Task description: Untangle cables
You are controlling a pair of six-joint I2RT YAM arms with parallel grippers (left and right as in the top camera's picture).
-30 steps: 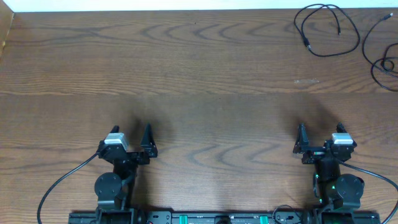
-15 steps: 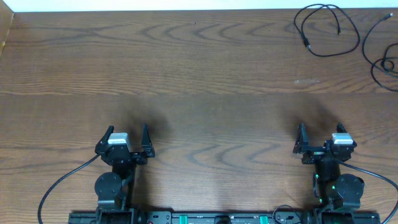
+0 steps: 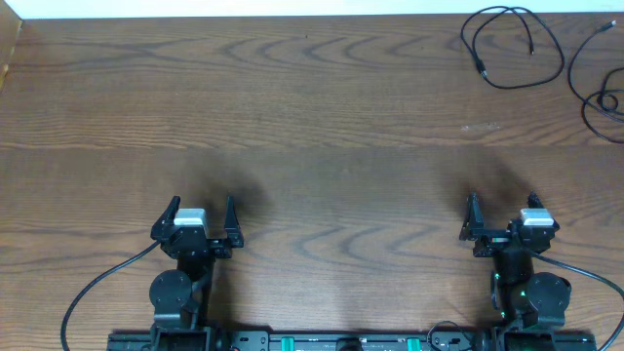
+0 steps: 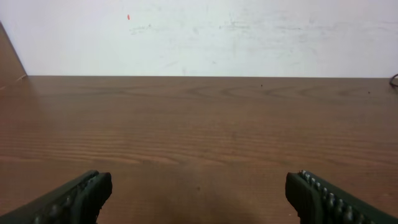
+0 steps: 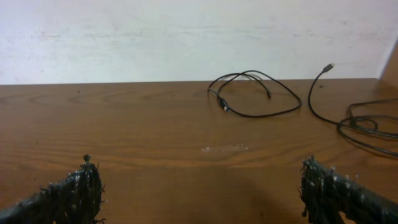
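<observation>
The left claw (image 3: 202, 206) has squared itself up since a second ago; the right claw (image 3: 503, 207) hasn't moved. Both gape wide, empty. The cables (image 3: 481, 66) lie at the desk's (image 3: 322, 117) far right corner.

I logged the outer cable (image 3: 584, 107) as cut off by the overhead view's right edge, so its full run was not visible. Plug ends on the looped cable (image 3: 507, 87) were too small for me to identify.
</observation>
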